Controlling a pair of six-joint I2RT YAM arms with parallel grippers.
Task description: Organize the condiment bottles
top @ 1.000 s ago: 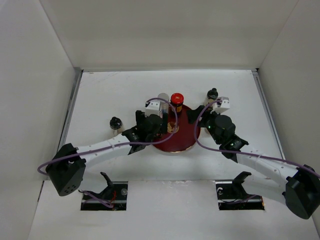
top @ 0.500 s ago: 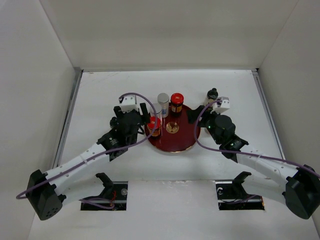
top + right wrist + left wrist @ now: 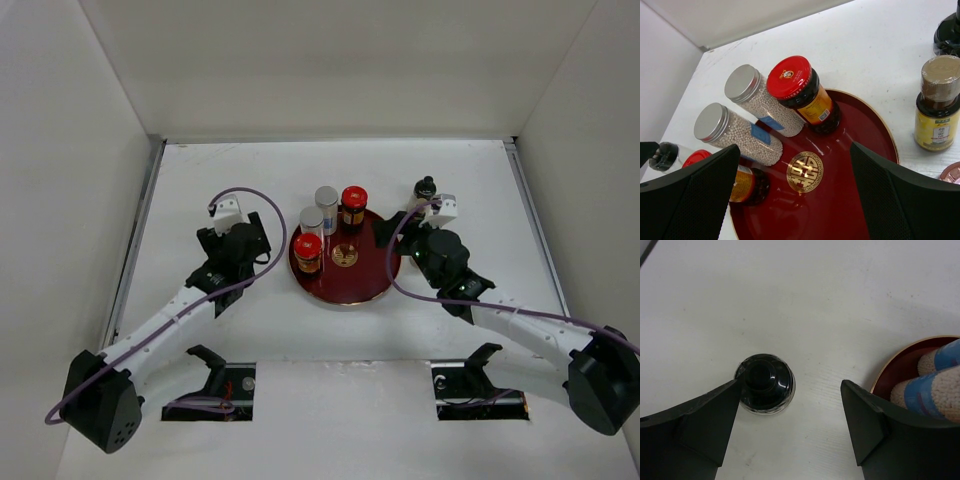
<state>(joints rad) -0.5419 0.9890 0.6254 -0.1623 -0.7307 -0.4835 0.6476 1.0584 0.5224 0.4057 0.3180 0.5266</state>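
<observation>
The dark red tray (image 3: 365, 285) holds two red-capped jars (image 3: 353, 197) (image 3: 308, 243) and two silver-capped jars of white beads (image 3: 326, 197) (image 3: 311, 218). My left gripper (image 3: 245, 245) is open left of the tray. In the left wrist view the gripper (image 3: 790, 390) hangs over a black-capped bottle (image 3: 764, 382) that stands on the table by its left finger. My right gripper (image 3: 397, 226) is open and empty over the tray's right side (image 3: 795, 165). A yellow-labelled bottle (image 3: 938, 102), a black bottle (image 3: 949, 30) and a pink cap (image 3: 952, 172) are on the table right of the tray.
The black bottle (image 3: 426, 186) stands behind the right wrist. White walls close the table on the left, back and right. Two cut-outs (image 3: 210, 385) (image 3: 480, 385) lie in the near edge by the arm bases.
My left gripper has let go of a red-capped jar on the tray's front left and drawn back to the left, over the black-capped bottle. The right arm has barely moved.
</observation>
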